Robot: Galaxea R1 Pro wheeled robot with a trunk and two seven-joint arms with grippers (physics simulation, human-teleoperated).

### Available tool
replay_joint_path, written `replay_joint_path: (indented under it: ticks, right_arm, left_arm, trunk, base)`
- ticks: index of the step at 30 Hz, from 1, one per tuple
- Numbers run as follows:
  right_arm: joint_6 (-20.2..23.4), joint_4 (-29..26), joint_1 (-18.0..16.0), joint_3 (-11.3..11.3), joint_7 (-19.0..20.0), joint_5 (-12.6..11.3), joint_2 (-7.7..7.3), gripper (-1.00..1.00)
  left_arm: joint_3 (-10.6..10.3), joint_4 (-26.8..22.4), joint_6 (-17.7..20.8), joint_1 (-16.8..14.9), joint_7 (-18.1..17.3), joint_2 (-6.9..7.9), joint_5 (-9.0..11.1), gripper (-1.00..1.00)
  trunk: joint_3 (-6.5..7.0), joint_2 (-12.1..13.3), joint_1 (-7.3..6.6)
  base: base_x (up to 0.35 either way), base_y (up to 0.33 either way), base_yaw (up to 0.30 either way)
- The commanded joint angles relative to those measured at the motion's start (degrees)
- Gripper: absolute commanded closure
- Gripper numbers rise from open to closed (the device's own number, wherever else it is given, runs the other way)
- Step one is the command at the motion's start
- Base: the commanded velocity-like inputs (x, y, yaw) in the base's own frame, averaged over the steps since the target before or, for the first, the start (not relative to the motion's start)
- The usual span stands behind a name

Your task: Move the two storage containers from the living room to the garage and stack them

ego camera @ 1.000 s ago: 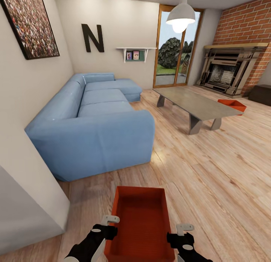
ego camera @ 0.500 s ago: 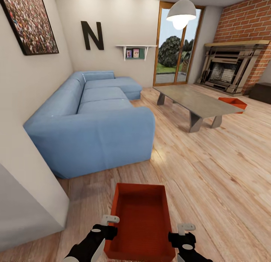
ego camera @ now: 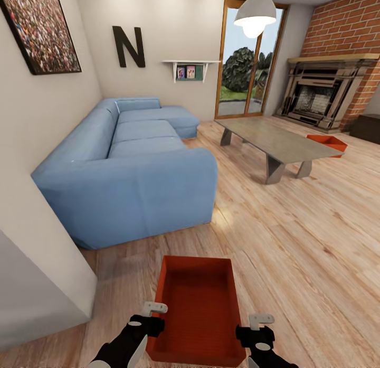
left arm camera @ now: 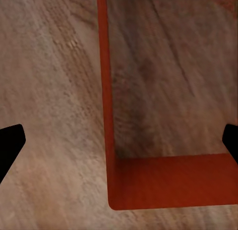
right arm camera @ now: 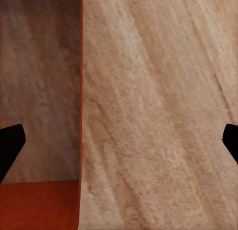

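- The near storage container point(ego camera: 198, 310), an orange-red shallow bin with no lid, is sitting low in the head view between the two arms, over the wood-plank floor point(ego camera: 295, 236) of the living room.
- The left gripper point(ego camera: 149, 316) is standing at the container's left wall; in the left wrist view its dark fingertips point(left arm camera: 11, 143) are lying far apart at the frame's two sides, so the jaws are standing open, with the container's thin wall and corner point(left arm camera: 111, 180) running between them.
- The right gripper point(ego camera: 254, 327) is standing at the container's right wall; in the right wrist view its fingertips point(right arm camera: 11, 141) are likewise spread wide and open, with the wall edge point(right arm camera: 81, 141) passing between them.
- Whether either gripper is touching the container cannot be told.
- The second storage container point(ego camera: 327, 144) is resting on the planks well away, just beyond the far right end of the grey low table point(ego camera: 274, 141).
- A blue sectional sofa point(ego camera: 132, 178) is occupying the left side, against the wall.
- A brick fireplace point(ego camera: 322, 96) is standing at the far right, with glass doors point(ego camera: 244, 67) beside it.
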Motion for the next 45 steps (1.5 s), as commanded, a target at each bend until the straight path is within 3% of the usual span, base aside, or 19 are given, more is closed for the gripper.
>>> replay_joint_path:
  ticks: [1, 45]
  right_arm:
    - [-0.29, 0.01, -0.05, 0.43, -0.27, -0.61, -0.02, -1.00]
    - [-0.33, 0.45, -0.05, 0.45, 0.37, -0.53, 0.05, -1.00]
  left_arm:
    - [-0.07, -0.12, 0.36, 0.00, 0.15, -0.01, -0.57, -1.00]
    - [-0.07, 0.09, 0.35, 0.00, 0.15, 0.06, -0.45, -1.00]
  trunk:
    - [-0.13, -0.02, -0.01]
    - [-0.56, -0.02, -0.01]
  base:
    - [0.000, 0.000, 0.000]
    - [0.048, 0.000, 0.000]
